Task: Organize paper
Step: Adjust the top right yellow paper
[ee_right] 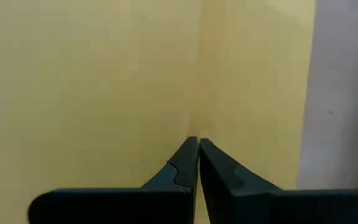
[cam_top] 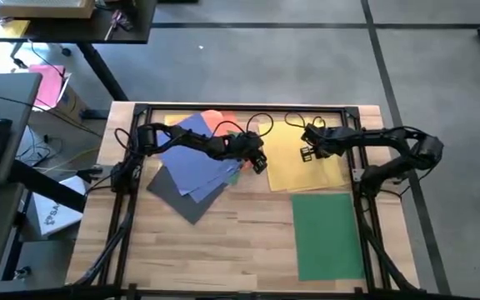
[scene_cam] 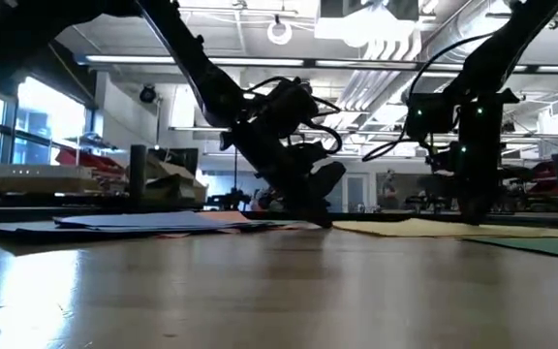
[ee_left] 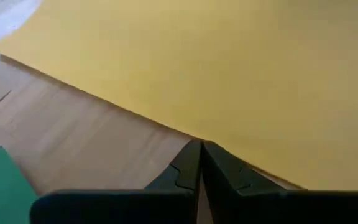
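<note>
On the pale wooden table (cam_top: 223, 242), thin flat blue (cam_top: 192, 158) and dark grey sheets (cam_top: 173, 193) lie fanned at the left, while the left gripper (cam_top: 259, 161) rests pinched closed at the yellow sheet's edge. The right gripper (cam_top: 307, 152), fingers together, presses the matte yellow sheet (cam_top: 323, 171); a green sheet (cam_top: 327, 235) lies nearer.

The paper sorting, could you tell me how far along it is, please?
Done: a green sheet lies alone on the wooden table. In hand: both shut grippers, left and right, work at the yellow sheet. Left: the mixed blue, grey and orange pile.
</note>
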Robot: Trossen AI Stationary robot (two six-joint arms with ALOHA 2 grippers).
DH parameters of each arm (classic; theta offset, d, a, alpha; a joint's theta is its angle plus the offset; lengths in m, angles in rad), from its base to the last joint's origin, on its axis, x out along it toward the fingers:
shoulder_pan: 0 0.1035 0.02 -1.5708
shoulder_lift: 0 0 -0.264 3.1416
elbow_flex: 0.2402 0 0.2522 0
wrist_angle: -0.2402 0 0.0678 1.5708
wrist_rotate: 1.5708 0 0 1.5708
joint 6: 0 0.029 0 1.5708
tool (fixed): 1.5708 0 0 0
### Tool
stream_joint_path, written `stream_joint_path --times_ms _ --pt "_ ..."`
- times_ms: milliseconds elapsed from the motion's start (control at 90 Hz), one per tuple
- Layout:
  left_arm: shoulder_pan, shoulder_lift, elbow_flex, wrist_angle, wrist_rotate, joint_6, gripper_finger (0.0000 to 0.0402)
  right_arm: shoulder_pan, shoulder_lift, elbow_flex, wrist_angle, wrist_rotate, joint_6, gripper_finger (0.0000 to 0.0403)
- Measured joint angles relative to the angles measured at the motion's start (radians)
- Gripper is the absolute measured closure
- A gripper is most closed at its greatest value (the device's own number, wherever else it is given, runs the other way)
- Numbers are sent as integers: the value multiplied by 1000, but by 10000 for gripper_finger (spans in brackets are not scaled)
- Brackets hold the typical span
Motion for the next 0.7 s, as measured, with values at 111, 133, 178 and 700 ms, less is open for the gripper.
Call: stream_joint_path --times_ms 111,133,178,700 --pt "0 0 0 -2 2 0 401 0 -17 31 -82 44 19 403" --pt "0 0 0 -3 2 0 401 0 -23 37 -101 59 26 403" --pt "0 0 0 -2 4 0 401 0 -36 42 -137 94 42 403" --pt "-1 0 -1 -3 24 16 401 -96 56 -42 -74 159 47 403"
